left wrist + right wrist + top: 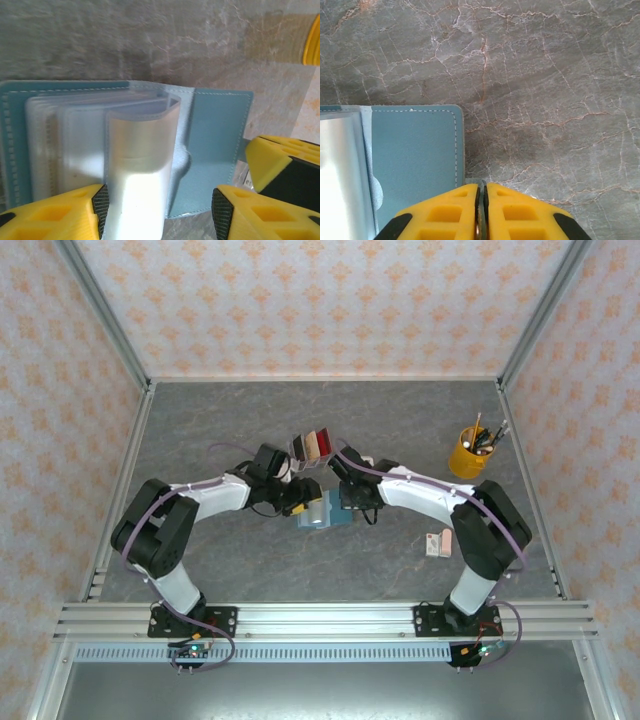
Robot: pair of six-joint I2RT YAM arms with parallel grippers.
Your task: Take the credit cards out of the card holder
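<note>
The card holder [326, 516] lies opened flat on the grey table [230, 430] at the centre of the top view. Its long axis runs left to right across the frame, and its fold runs up and down. It is blue-teal with pale stitching. Its left half carries a stack of clear plastic sleeves [140, 150], the foremost bowed up in a loop. The left pincer [157, 212] stands half-wide around that loop, which leans on the frame-left pad. The right pincer [481, 210] is pinched narrow on a thin tab [244, 145] at the holder's right edge. The credit cards [312, 446], red, tan and dark, sit fanned just above the holder.
</note>
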